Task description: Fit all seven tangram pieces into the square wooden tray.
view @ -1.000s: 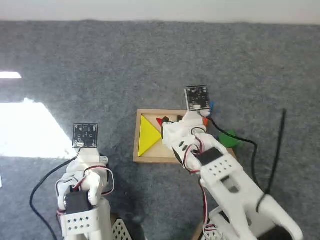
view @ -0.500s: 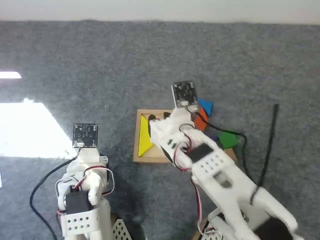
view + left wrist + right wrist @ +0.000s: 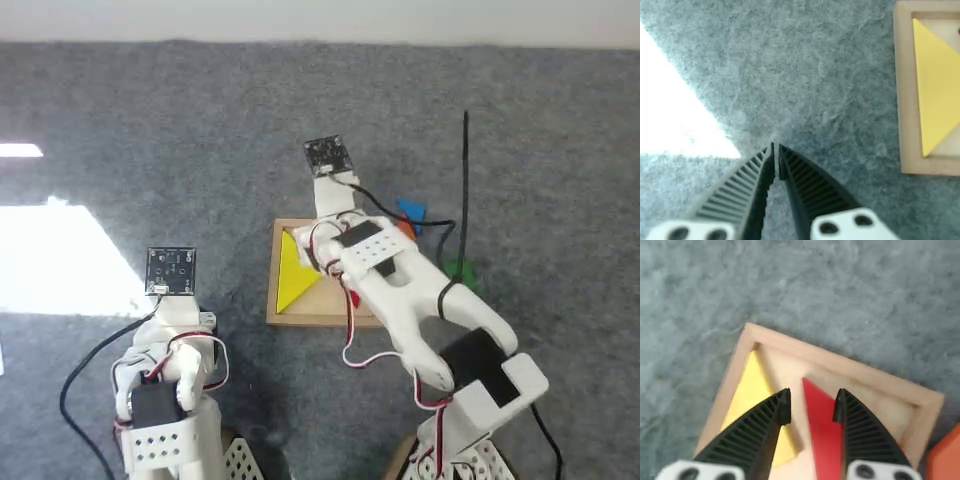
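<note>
Swung leftward over the square wooden tray (image 3: 840, 362), the right pincer (image 3: 812, 396) stands narrowly parted astride a red triangular piece (image 3: 821, 440), seemingly placing it.

light: bright | glare patch (image 3: 50, 260) blown white on carpet (image 3: 200, 120) | shadows: faint

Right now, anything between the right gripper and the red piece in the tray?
Nothing visible. In the right wrist view the right gripper hangs open over the red piece, which lies uncovered inside the wooden tray. The yellow triangle sits beside the red piece, off to one side, and does not cover it.
</note>
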`<state>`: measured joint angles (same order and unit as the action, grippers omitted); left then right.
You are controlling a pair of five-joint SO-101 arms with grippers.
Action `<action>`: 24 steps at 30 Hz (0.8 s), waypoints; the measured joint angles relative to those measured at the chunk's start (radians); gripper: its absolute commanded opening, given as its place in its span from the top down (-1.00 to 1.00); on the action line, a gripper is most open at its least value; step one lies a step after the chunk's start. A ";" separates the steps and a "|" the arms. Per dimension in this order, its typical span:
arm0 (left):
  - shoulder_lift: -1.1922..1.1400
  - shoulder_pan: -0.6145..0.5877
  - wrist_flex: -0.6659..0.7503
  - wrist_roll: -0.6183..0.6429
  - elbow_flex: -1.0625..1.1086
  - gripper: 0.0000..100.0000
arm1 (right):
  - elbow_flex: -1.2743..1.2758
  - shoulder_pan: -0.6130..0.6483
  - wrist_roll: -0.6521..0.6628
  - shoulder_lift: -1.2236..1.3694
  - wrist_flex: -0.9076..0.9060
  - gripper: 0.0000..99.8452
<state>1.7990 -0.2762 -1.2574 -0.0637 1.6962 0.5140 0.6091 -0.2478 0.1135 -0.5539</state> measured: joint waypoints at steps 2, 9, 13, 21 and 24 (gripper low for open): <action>0.000 0.000 0.000 0.000 0.000 0.97 | -0.020 -0.018 0.028 0.003 -0.008 0.66; 0.000 0.000 0.000 0.000 0.000 0.97 | -0.052 -0.032 0.226 0.075 -0.051 0.66; 0.000 0.000 0.000 0.000 0.000 0.97 | -0.074 -0.012 0.292 0.086 -0.060 0.66; 0.000 0.000 0.000 0.000 0.000 0.97 | -0.077 0.020 0.368 0.103 -0.074 0.66; 0.000 0.000 0.000 0.000 0.000 0.97 | -0.077 0.020 0.374 0.103 -0.074 0.68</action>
<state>1.7990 -0.2762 -1.2574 -0.0637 1.6962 0.4373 0.6291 0.1266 0.2163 -0.6276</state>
